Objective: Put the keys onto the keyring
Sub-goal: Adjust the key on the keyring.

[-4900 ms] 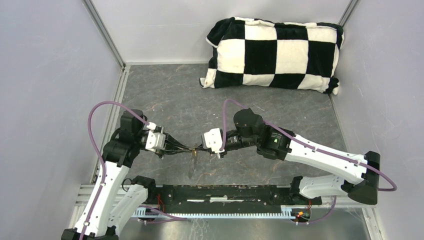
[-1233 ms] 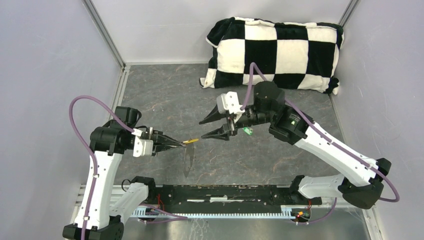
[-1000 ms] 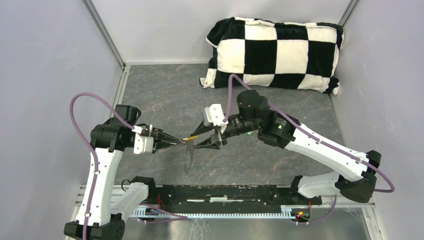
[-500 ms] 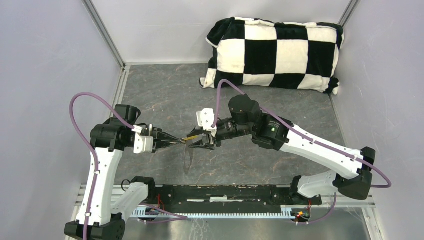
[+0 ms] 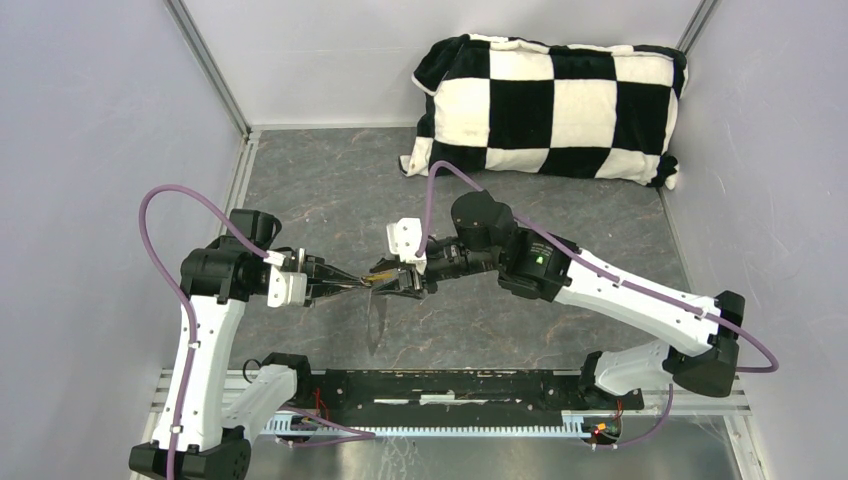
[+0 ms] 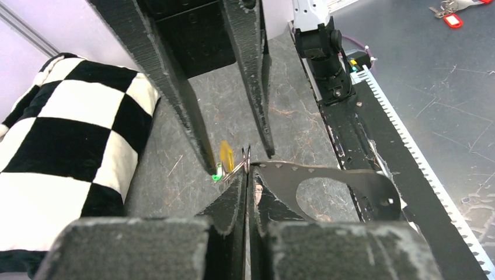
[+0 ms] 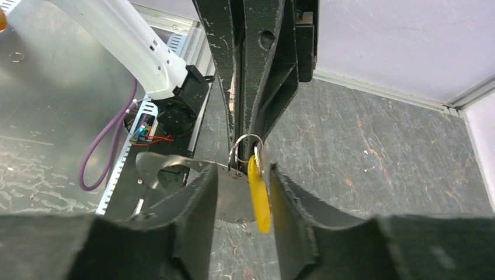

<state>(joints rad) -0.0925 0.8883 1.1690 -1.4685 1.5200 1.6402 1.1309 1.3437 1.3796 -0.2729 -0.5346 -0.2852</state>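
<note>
My left gripper [image 5: 360, 284] is shut on the keyring [image 7: 244, 154], a thin wire ring at its fingertips [image 6: 246, 175]. The yellow-headed key [image 7: 258, 192] hangs at that ring; it also shows in the left wrist view [image 6: 226, 157]. A flat dark grey metal piece [image 5: 377, 320] with an oval hole hangs below the ring. My right gripper [image 7: 242, 172] faces the left one, with its jaws open on either side of the yellow key. The key lies against one finger. A small green bit [image 6: 218, 173], likely the green key, shows beside a right fingertip.
A black-and-white checked pillow [image 5: 550, 105] lies at the back right of the grey table. A black rail with the arm bases [image 5: 450, 385] runs along the near edge. Walls close in the left, back and right sides.
My right gripper swung left and down from the table's middle to the yellow key, and its jaws narrowed around it. The left gripper rose a little, holding the ring.
</note>
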